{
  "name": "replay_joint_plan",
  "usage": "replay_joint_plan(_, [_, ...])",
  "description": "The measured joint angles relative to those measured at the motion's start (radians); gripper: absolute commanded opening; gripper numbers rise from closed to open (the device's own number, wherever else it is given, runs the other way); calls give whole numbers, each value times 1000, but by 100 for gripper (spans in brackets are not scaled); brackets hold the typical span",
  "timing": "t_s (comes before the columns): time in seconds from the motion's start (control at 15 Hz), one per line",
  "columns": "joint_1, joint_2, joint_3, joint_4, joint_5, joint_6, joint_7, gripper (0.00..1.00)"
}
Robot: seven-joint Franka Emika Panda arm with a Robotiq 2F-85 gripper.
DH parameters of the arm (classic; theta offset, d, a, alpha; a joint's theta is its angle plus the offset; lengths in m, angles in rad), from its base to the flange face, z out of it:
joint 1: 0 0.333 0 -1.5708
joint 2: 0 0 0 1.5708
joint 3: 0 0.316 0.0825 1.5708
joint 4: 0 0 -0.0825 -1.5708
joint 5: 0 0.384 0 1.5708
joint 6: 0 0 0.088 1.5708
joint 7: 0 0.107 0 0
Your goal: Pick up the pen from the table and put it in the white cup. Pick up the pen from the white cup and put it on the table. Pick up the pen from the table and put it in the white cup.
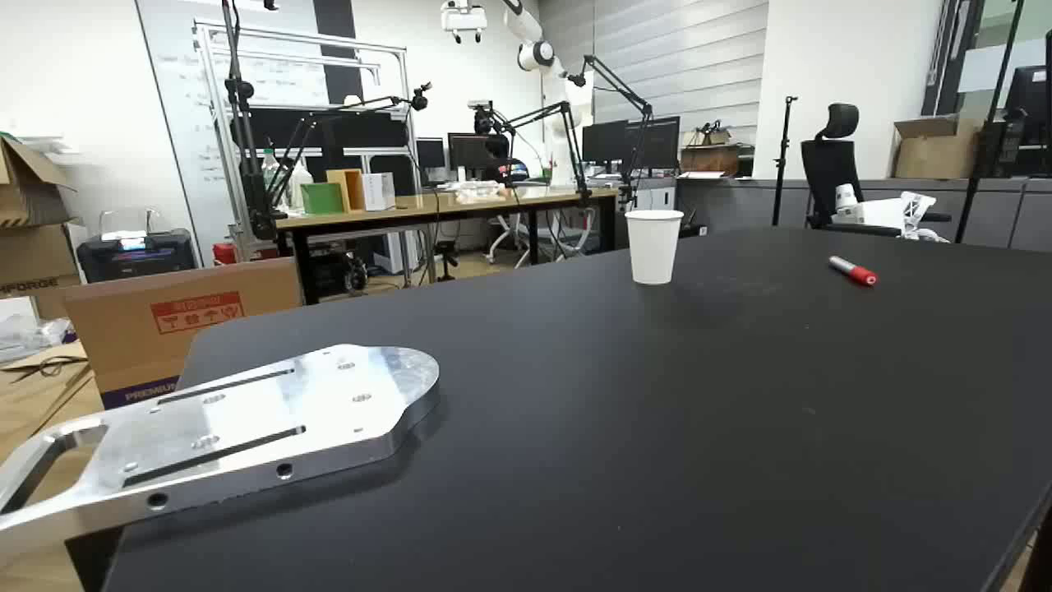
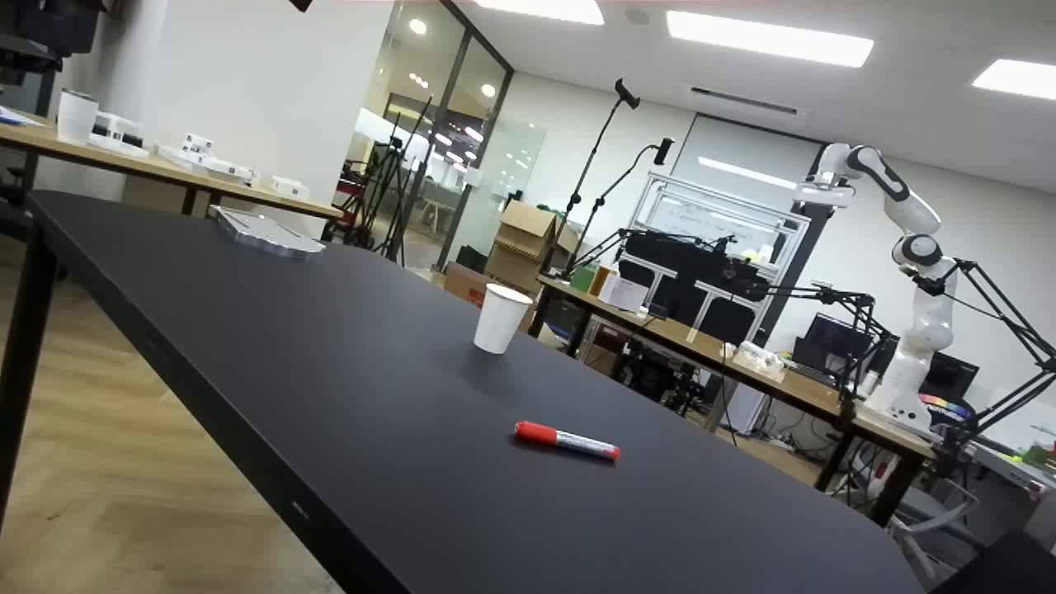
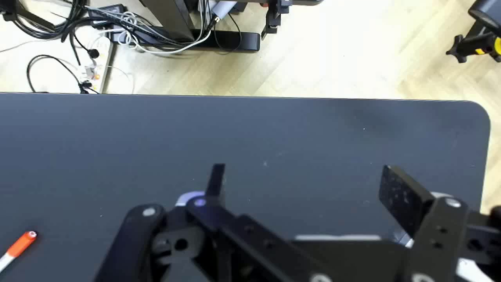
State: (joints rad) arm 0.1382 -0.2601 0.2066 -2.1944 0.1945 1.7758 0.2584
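The red pen with a pale barrel lies flat on the black table (image 1: 657, 452), apart from the cup; I see the pen in both exterior views (image 1: 853, 270) (image 2: 568, 440). Its red end also shows in the wrist view at the lower left (image 3: 21, 245). The white cup stands upright in both exterior views (image 1: 653, 247) (image 2: 501, 320). My gripper (image 3: 303, 167) is open and empty in the wrist view, above the table, with the pen off to its left. A pale curved edge behind the left finger is part of my gripper. I cannot make out my gripper in the exterior views.
A thick metal plate with a handle (image 1: 271, 411) lies at one end of the table, also in an exterior view (image 2: 268, 235). A wooden workbench (image 2: 685, 330) with a white arm stands beyond. A cardboard box (image 1: 189, 321) stands by the table edge.
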Motion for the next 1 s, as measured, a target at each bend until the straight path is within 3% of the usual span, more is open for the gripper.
replay_joint_plan(1.0, [-4,0,-5,0,-13,1,0,100])
